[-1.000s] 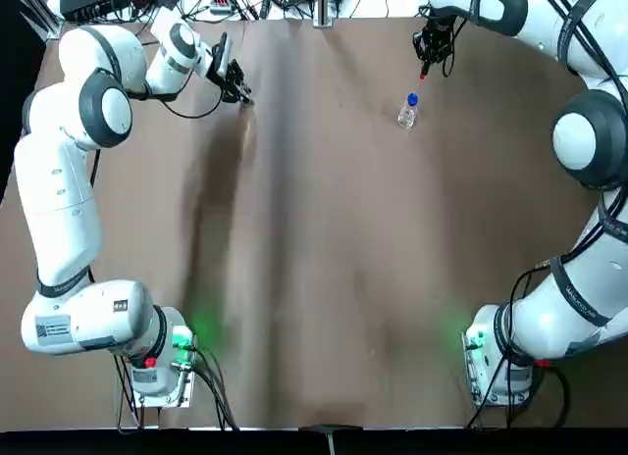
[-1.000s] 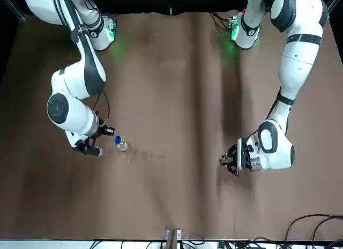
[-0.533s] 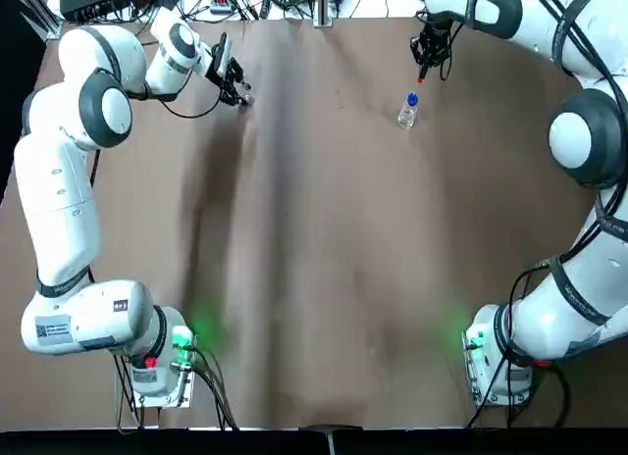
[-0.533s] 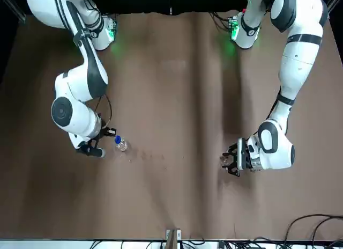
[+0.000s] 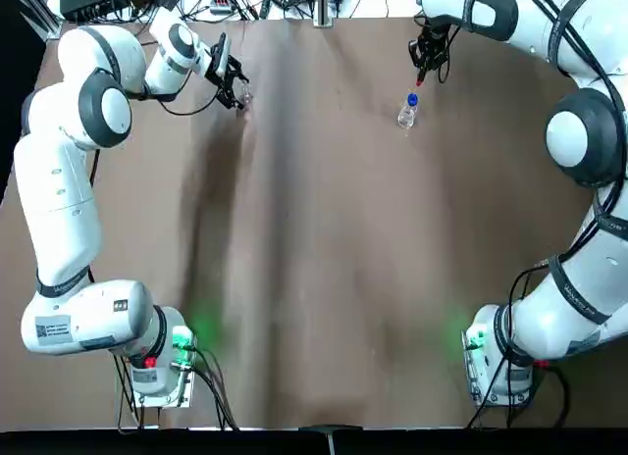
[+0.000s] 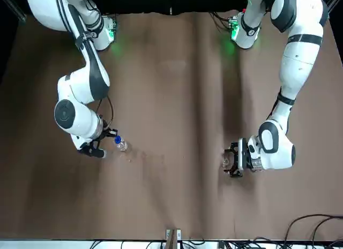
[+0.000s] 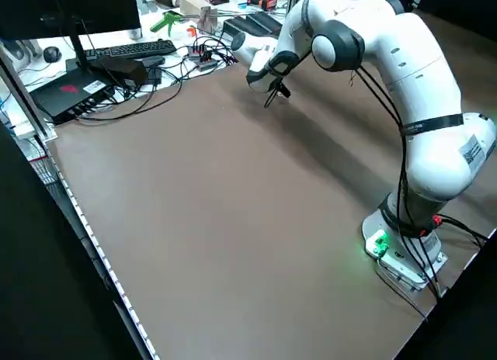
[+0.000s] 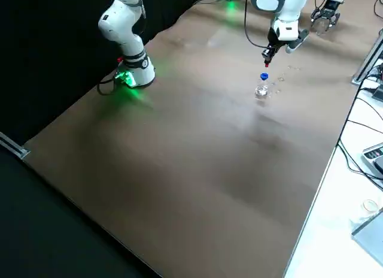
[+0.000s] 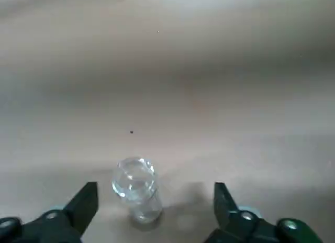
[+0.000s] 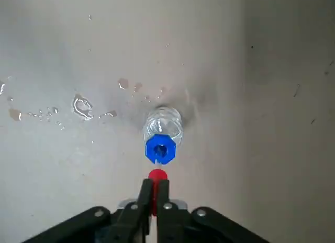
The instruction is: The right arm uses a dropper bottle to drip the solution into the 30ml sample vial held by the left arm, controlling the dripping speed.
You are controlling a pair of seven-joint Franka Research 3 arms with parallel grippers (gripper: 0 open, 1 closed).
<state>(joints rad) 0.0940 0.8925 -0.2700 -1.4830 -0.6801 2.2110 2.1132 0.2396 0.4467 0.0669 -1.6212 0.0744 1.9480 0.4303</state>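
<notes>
Where marks show on the hardware, none can be read: a dark plate (image 5: 121, 305) and a pale panel (image 5: 53, 327) on the left arm (image 5: 59, 205), plus a white label (image 7: 95, 87) on a black box (image 7: 71, 94) beyond the table (image 7: 210, 197).

Containers: the dropper bottle (image 10: 164, 122), clear with a blue neck collar (image 10: 160, 149), stands on the table near the right gripper (image 10: 156, 181). Collar has an opening in its middle. Contents cannot be told. The 30ml sample vial (image 9: 137, 188), clear and uncapped, stands on the table at the left gripper; its wide mouth is visible, but whether it holds liquid cannot be told. Clear droplets and a small puddle (image 10: 82, 107) lie on the table beside the bottle.

End effectors: right gripper, at the far right part of the table, has its fingers closed on the red dropper top (image 10: 157, 175). Red top sits just above the blue collar, a narrow gap between them. Left gripper (image 9: 156, 193), at the far left part, has its fingers spread wide, one to either side of the vial, with space between each fingertip and the glass; it grips nothing. The right arm (image 5: 589, 141) reaches out over the table.
</notes>
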